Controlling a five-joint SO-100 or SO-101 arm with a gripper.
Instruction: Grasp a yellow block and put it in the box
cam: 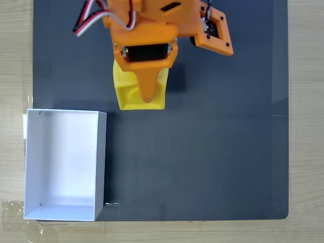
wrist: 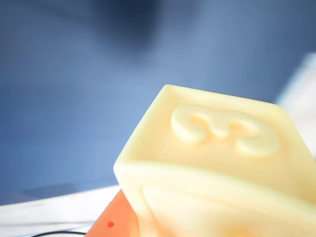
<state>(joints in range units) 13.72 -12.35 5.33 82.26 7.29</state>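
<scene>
One yellow block (cam: 132, 96) shows in the fixed view, in the upper middle of the frame, a bright yellow cube with a recessed face toward the lower left, partly covered by the arm. It sits over the dark grey mat (cam: 217, 152), just above and to the right of the box (cam: 99, 162), which is white, open-topped and longer than wide, lying at the lower left with its left edge reaching onto the pale wooden desk (cam: 15, 61). The orange arm (cam: 147, 25) comes down from the top edge, with white, red and black wires looping at its upper left and a flat orange bracket jutting to the upper right. A tapering orange finger (cam: 147, 88) runs down over the top of the block to a point near the block's lower edge. The pincer (cam: 142, 93) is closed onto the block, the cube filling the gap under that finger; the second finger is hidden from this camera. In the wrist view the yellow block (wrist: 222, 168) fills the lower right, very near the lens and pale in the light, tilted so that one corner edge faces the camera; its upper face carries a raised curly figure like a 3. An orange piece of the pincer (wrist: 116, 219) touches the block's lower left corner at the bottom edge. Behind lies the blurred blue-grey mat (wrist: 74, 98), and a white blur at the right edge may be the box, though I cannot tell.
</scene>
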